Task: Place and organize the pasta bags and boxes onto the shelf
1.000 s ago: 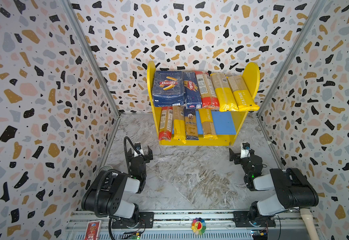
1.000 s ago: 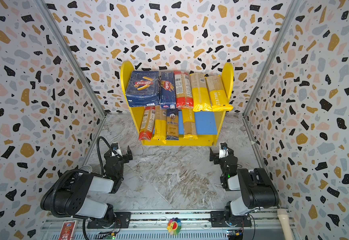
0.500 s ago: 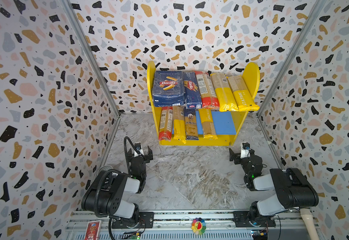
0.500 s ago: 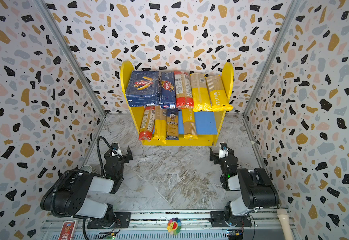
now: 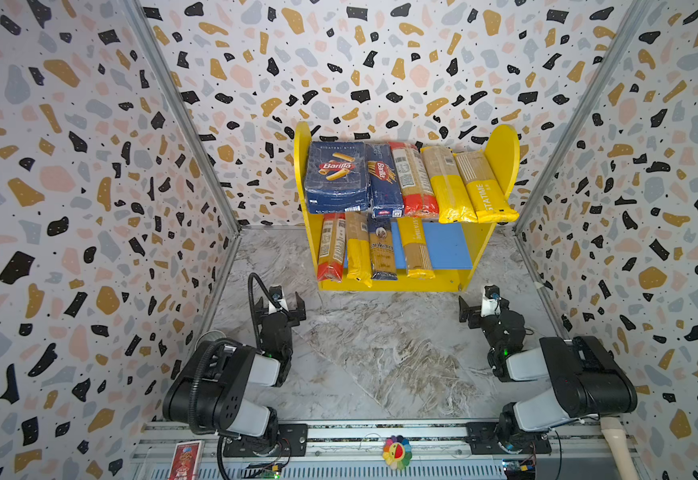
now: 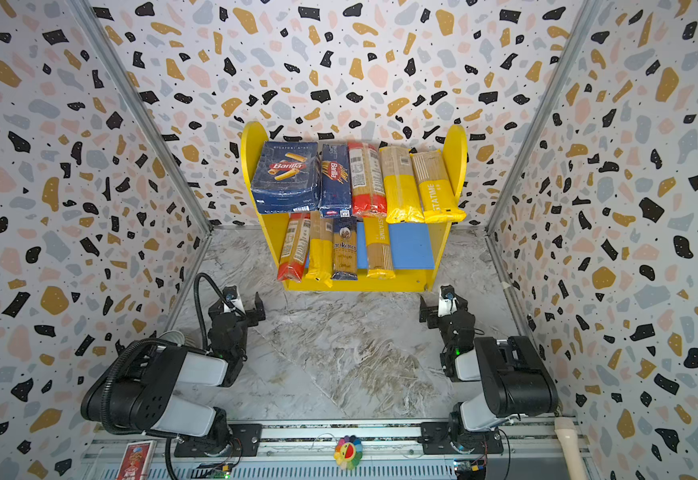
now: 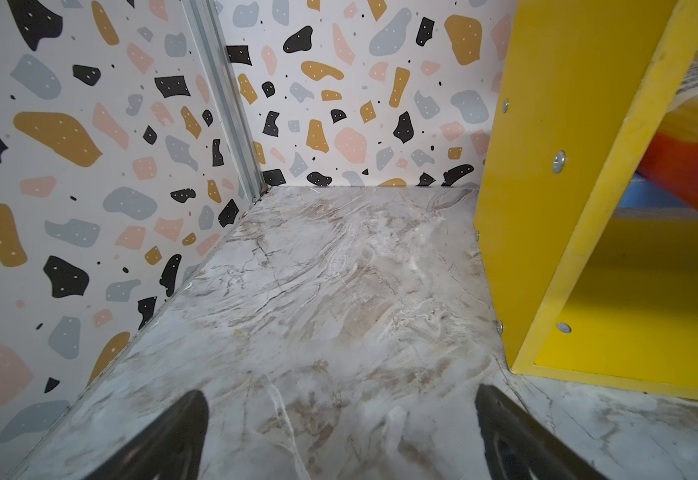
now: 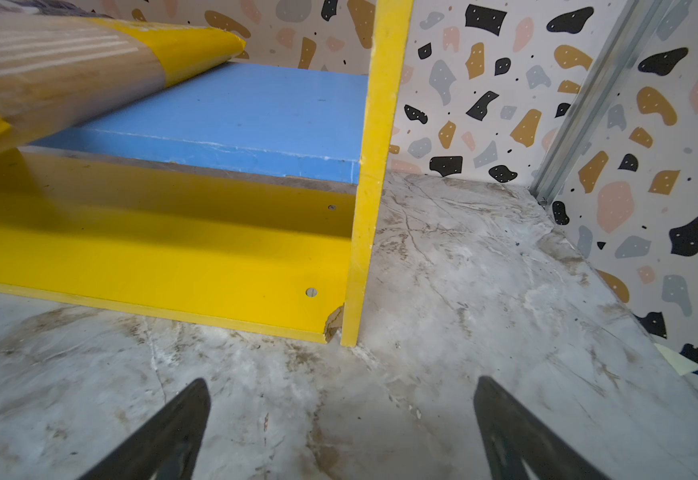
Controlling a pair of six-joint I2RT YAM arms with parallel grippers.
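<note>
The shelf [image 5: 503, 166] stands at the back of the marble floor. Its upper board carries the wide pasta box [image 5: 336, 176], the narrow pasta box [image 5: 384, 180], a red-orange bag [image 5: 411, 178] and two yellow-ended bags [image 5: 447, 187]. On the blue lower board [image 5: 447, 245] lie a red-orange bag [image 5: 331, 247], a yellow-ended bag [image 5: 357, 249], the ankara bag [image 5: 380, 249] and another yellow-ended bag [image 5: 415, 249]. My left gripper [image 5: 280, 305] [image 7: 341, 432] hovers open and empty before the shelf's left corner. My right gripper [image 5: 484, 309] [image 8: 339, 428] is open and empty before the right corner.
Terrazzo-patterned walls close in on three sides, with metal posts in the back corners. A paper cup [image 5: 212, 334] sits behind the left arm. The front rail holds a red card [image 5: 187, 459], a rainbow flower [image 5: 397, 451] and a cream tube [image 5: 617, 449].
</note>
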